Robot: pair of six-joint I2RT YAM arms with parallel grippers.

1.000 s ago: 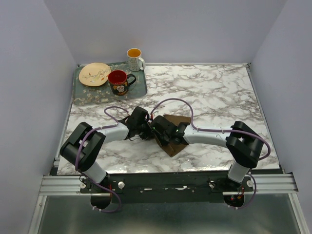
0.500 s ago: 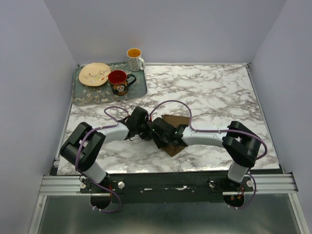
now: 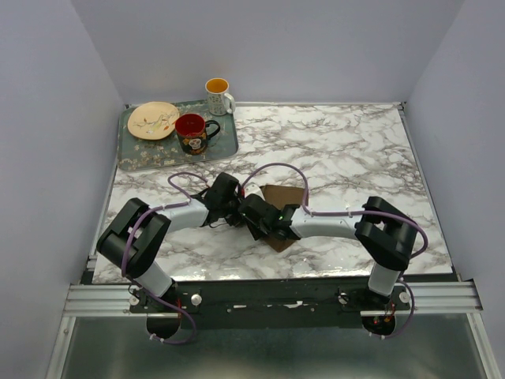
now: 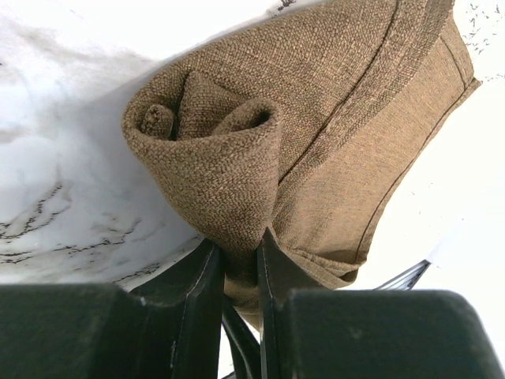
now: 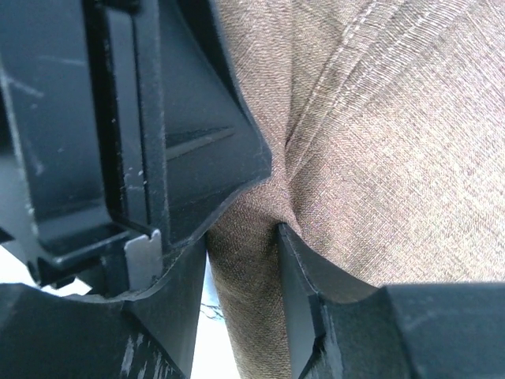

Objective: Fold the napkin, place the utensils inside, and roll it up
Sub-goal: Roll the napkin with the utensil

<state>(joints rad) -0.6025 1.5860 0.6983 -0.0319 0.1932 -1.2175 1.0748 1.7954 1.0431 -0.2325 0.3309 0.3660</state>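
The dark brown napkin (image 3: 286, 196) lies mid-table, partly rolled, between the two grippers. In the left wrist view its rolled end (image 4: 213, 150) shows as a spiral, and my left gripper (image 4: 241, 254) is shut on the cloth just under that roll. My right gripper (image 5: 241, 237) meets it from the other side: the roll of cloth (image 5: 379, 134) fills the space between its fingers and creases at the right fingertip. In the top view the left gripper (image 3: 235, 210) and right gripper (image 3: 252, 218) nearly touch. The utensils are hidden.
A grey tray (image 3: 136, 163) at the far left corner holds a cream plate (image 3: 154, 120) and a red mug (image 3: 192, 133). A white mug (image 3: 218, 95) stands behind it. The left gripper's black body (image 5: 158, 118) crowds the right wrist view.
The right arm has opened its gripper wider at the napkin. The left arm has stayed put with its grip.
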